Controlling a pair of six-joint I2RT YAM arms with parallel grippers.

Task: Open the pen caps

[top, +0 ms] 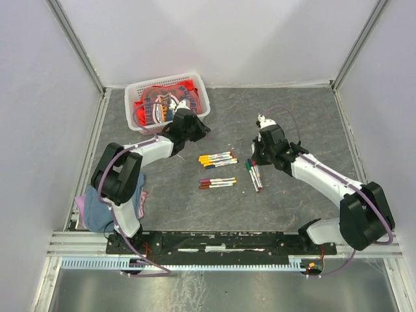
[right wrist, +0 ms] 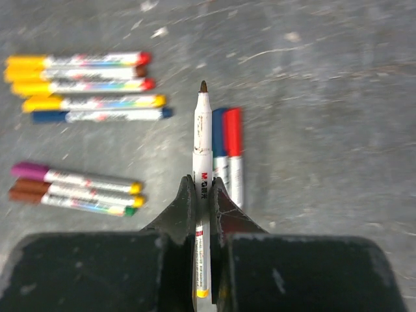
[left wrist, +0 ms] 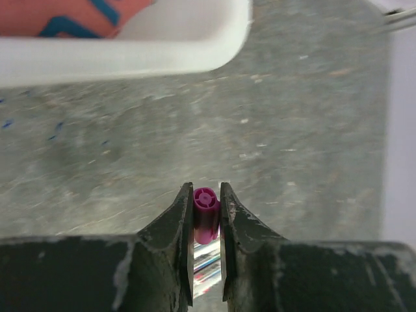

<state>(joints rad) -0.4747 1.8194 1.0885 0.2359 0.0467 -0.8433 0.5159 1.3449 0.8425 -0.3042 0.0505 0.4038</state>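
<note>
Purple cap (left wrist: pixel 206 211) pinched in the left pincer (left wrist: pixel 206 195), jaws narrow on it, cap end facing away from the wrist, held above the grey desk (left wrist: pixel 292 130). Left arm (top: pixel 140 153): elbow bent out to the left, forearm reaching up and right, wrist by the near right corner of the white basket (left wrist: pixel 130 62). Red cloth (left wrist: pixel 65 13) sits in the basket.

Right pincer (right wrist: pixel 203 185) clamped almost closed on a white pen (right wrist: pixel 203 130), uncapped, dark tip pointing away from the wrist, above the desk. Right arm (top: pixel 318 175): elbow out at the far right, forearm stretched up and left, wrist over the middle-right of the desk, well apart from the left pincer.

Other caps are on their pens, lying flat. Blue cap (right wrist: pixel 219 133) and red cap (right wrist: pixel 232 132) lie side by side just right of the held pen. Row of five pens (right wrist: pixel 84 88) at upper left of the right wrist view, caps yellow except one dark blue. Three pens (right wrist: pixel 75 188) at lower left, one purple-capped, two brown-capped.
</note>
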